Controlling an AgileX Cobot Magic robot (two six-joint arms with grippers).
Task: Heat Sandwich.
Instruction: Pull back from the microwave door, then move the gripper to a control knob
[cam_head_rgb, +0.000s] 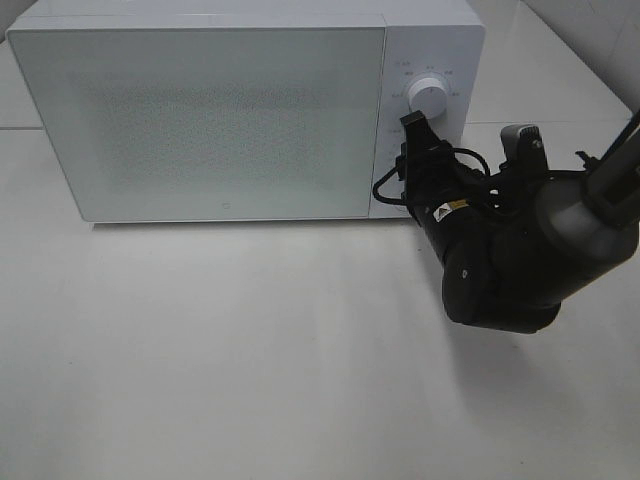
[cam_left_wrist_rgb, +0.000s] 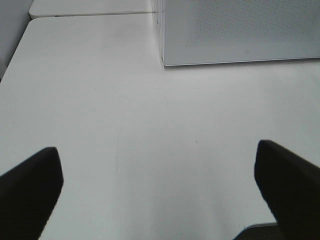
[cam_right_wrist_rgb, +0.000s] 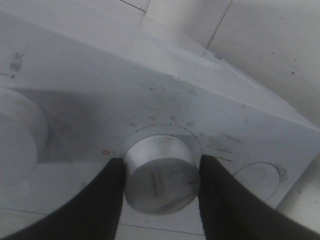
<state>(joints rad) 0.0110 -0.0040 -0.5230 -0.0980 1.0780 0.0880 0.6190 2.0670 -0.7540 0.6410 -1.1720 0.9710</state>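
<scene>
The sandwich is out of view. The white microwave (cam_head_rgb: 220, 110) stands at the back of the table with its door shut. My right gripper (cam_head_rgb: 415, 140) reaches to the microwave's control panel. In the right wrist view the right gripper (cam_right_wrist_rgb: 161, 172) has its two black fingers (cam_right_wrist_rgb: 107, 190) pressed on both sides of a round white knob (cam_right_wrist_rgb: 160, 165). A second knob (cam_head_rgb: 428, 95) shows above the gripper in the high view. My left gripper (cam_left_wrist_rgb: 160, 195) is open and empty above the bare table, out of the high view.
The white table (cam_head_rgb: 250, 350) spreads in front of the microwave. The right arm's black body (cam_head_rgb: 510, 260) hangs over the table's right side. A round button (cam_right_wrist_rgb: 257, 182) sits beside the gripped knob. Plain grey shows behind.
</scene>
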